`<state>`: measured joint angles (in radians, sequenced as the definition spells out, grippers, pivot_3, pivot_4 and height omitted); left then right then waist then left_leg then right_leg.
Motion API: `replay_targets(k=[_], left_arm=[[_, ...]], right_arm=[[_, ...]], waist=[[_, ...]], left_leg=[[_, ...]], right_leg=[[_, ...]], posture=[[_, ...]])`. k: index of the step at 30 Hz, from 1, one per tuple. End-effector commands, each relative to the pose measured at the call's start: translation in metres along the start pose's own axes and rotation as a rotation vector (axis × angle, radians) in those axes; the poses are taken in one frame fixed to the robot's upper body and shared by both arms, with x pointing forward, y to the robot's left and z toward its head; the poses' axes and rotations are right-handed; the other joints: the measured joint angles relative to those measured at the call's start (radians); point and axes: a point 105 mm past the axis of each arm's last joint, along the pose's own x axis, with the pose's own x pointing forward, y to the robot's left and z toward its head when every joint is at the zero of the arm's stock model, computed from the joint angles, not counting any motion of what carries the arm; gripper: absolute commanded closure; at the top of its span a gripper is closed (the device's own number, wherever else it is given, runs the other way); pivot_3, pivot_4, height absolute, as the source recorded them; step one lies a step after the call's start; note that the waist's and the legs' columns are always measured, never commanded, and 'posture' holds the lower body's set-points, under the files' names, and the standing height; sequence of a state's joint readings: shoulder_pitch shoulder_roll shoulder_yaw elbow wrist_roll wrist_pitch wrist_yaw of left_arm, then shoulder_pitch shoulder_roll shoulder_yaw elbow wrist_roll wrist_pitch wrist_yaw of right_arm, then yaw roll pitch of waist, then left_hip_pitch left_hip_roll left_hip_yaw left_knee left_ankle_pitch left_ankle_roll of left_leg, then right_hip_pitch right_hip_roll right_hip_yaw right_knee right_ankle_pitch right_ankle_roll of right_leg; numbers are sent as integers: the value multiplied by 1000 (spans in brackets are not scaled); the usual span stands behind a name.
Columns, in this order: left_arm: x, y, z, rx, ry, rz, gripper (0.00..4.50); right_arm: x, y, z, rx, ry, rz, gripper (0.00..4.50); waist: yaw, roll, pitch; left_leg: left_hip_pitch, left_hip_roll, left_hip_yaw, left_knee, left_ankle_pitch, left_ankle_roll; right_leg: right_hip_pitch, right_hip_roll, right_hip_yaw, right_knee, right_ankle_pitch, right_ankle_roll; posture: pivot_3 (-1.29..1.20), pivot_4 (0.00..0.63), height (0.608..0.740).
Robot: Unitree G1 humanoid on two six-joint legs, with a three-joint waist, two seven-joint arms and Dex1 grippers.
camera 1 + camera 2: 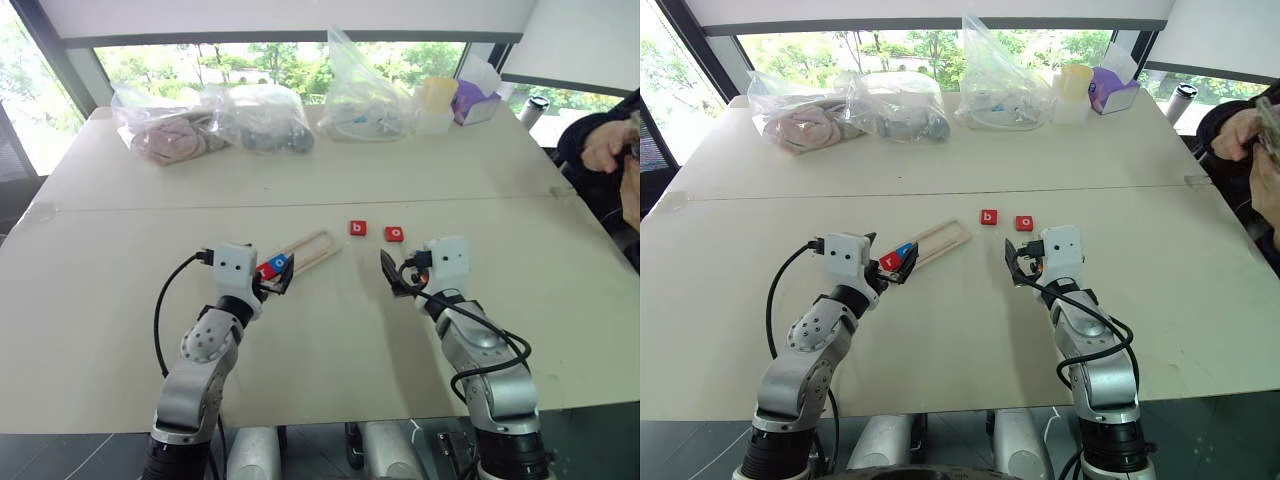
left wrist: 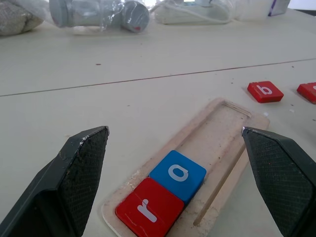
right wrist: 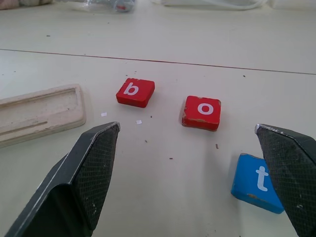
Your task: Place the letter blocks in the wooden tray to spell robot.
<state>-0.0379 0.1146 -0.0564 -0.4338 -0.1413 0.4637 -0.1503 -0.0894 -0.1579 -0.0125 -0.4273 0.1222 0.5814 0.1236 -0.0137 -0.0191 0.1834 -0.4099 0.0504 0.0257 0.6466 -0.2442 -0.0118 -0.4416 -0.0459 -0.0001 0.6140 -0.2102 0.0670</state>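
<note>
Pale worktop (image 1: 330, 350) bearing wooden tray (image 2: 217, 133), red r block (image 2: 148, 211) and blue o block (image 2: 177, 173) seated at its near end. Just beyond: red b block (image 3: 135, 92), red o block (image 3: 202, 111), blue t block (image 3: 256, 182). Left claw (image 2: 182, 187) and right claw (image 3: 192, 182) both spread wide, gripping nothing.

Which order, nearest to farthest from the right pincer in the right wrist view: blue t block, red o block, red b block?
1. Blue square t block, beside one finger.
2. Red square o block, farther ahead.
3. Red square b block, farthest, toward the pale wooden tray.

The head pair looks forward and down over both arms. Each wrist camera peers low between its fingers, sharing the wooden tray (image 3: 39, 113) and red b block (image 2: 265, 91).
</note>
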Motion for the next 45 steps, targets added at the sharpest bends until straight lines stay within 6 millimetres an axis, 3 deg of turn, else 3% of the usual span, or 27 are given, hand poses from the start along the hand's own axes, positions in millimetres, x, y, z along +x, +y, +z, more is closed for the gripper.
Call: replay_targets(k=[1,26,29,34,40,45], left_arm=[[-1,1,12,11,-59,13,0],[-3,-2,15,43,-85,-40,0],[-2,-2,18,69,-92,-102,0],[-7,5,25,183,-28,-396,0],[-7,36,27,221,135,-645,0],[-1,49,18,259,220,-757,0]], right_arm=[[0,-3,13,-16,-50,-4,32],[9,8,16,-38,-64,79,32],[11,11,19,-59,-79,103,32],[9,25,33,-125,-108,316,32],[-3,27,43,-232,-56,585,32],[-15,32,47,-276,-26,724,32]], waist=[[0,0,0],[0,0,0],[0,0,0],[-2,1,1],[1,1,2],[1,1,2]], left_leg=[[0,0,0,0,0,0],[0,0,0,0,0,0],[0,0,0,0,0,0],[0,0,0,0,0,0],[0,0,0,-1,0,0],[-1,0,1,-1,0,0]], right_leg=[[0,0,0,0,0,0],[0,0,0,0,0,0],[0,0,0,0,0,0],[-1,0,0,0,0,0],[-1,0,-1,-1,0,0],[-1,-1,-1,-1,0,0]], posture=[[0,150,740],[0,150,740],[0,150,740],[0,150,740],[0,150,740],[0,150,740]])
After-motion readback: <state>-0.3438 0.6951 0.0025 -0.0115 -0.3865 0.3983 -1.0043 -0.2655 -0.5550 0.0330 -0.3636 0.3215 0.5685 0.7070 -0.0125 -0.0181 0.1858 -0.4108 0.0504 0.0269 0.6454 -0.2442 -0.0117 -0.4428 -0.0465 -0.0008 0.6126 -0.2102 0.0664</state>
